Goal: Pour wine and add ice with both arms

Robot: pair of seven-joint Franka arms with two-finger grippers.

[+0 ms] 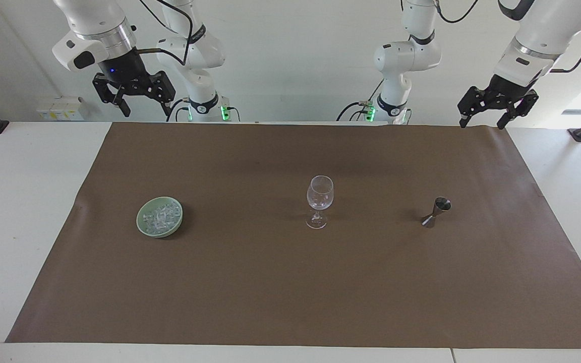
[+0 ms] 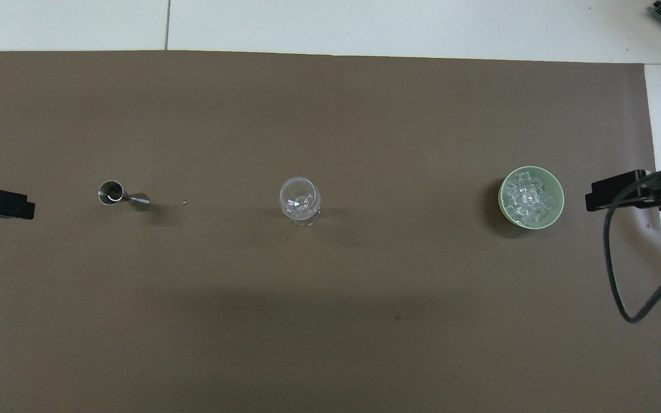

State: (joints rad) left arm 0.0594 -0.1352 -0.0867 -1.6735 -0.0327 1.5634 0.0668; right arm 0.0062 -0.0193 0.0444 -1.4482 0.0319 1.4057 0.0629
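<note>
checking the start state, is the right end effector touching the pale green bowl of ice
Apart. The facing view shows the right end effector raised high above the table, with clear space down to the pale green round bowl of ice.

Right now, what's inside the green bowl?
The bowl holds a heap of ice, small clear cubes piled across most of its inside. Whatever lies under the heap, including the bowl's bottom, is covered. Nothing else shows in it, and neither pincer is near it.
</note>
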